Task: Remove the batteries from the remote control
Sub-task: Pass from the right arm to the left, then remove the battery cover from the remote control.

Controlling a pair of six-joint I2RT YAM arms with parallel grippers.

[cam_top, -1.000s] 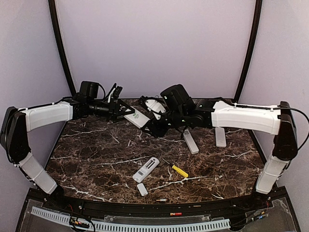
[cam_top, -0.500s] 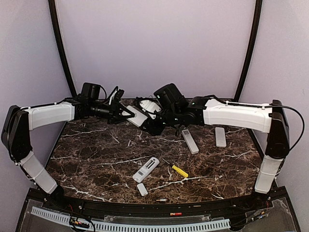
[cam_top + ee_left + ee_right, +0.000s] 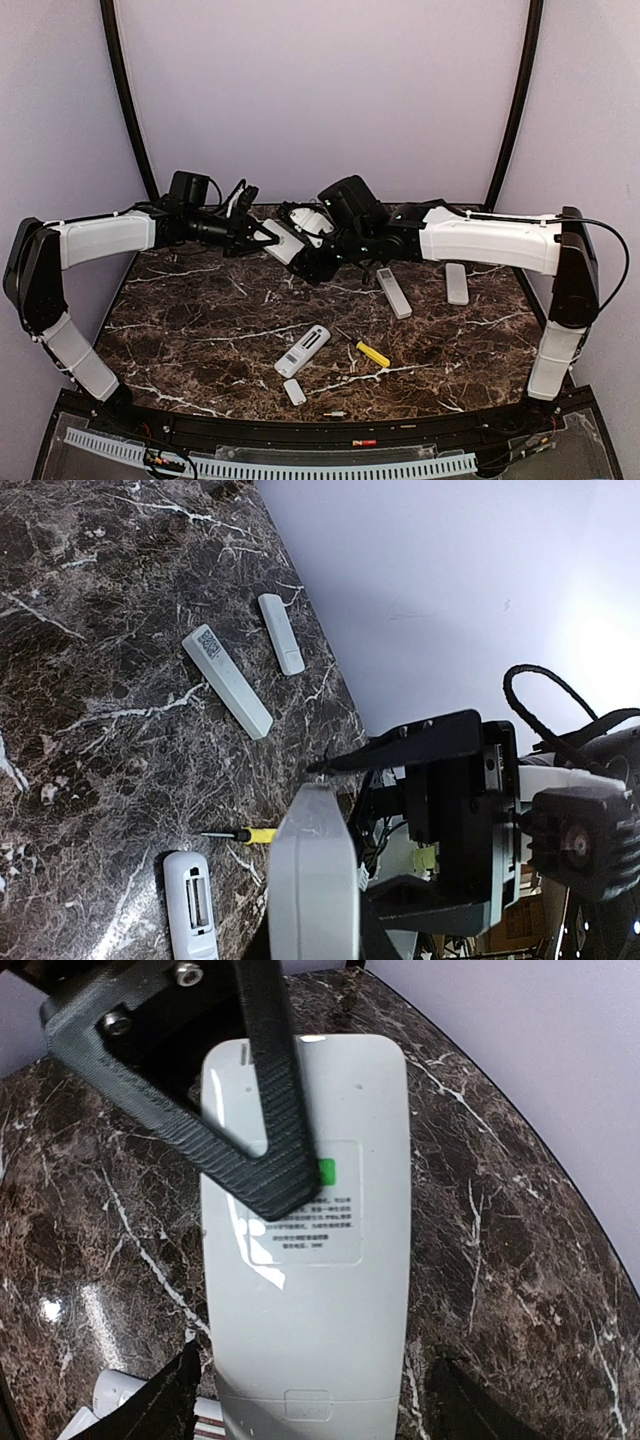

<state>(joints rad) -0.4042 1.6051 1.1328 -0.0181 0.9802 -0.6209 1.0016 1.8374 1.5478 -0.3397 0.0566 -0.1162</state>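
Observation:
A white remote (image 3: 285, 241) is held in the air at the back centre. My left gripper (image 3: 262, 238) is shut on its left end. In the right wrist view the remote's back (image 3: 310, 1290) shows, with a label and a closed battery cover at the near end. One left finger (image 3: 270, 1110) lies across it. My right gripper (image 3: 312, 262) is open, its fingers standing either side of the remote's near end with small gaps. In the left wrist view the remote (image 3: 313, 870) is seen edge-on. A tiny light cylinder, perhaps a battery (image 3: 335, 413), lies at the table's front edge.
A remote with its battery bay open (image 3: 303, 350) lies front centre, a small white cover (image 3: 294, 391) beside it. A yellow-handled screwdriver (image 3: 372, 353) lies to the right. Two more remotes (image 3: 395, 293) (image 3: 456, 283) lie at the right.
My right gripper has moved slightly left at the held remote's free end. The left gripper has barely moved with the remote.

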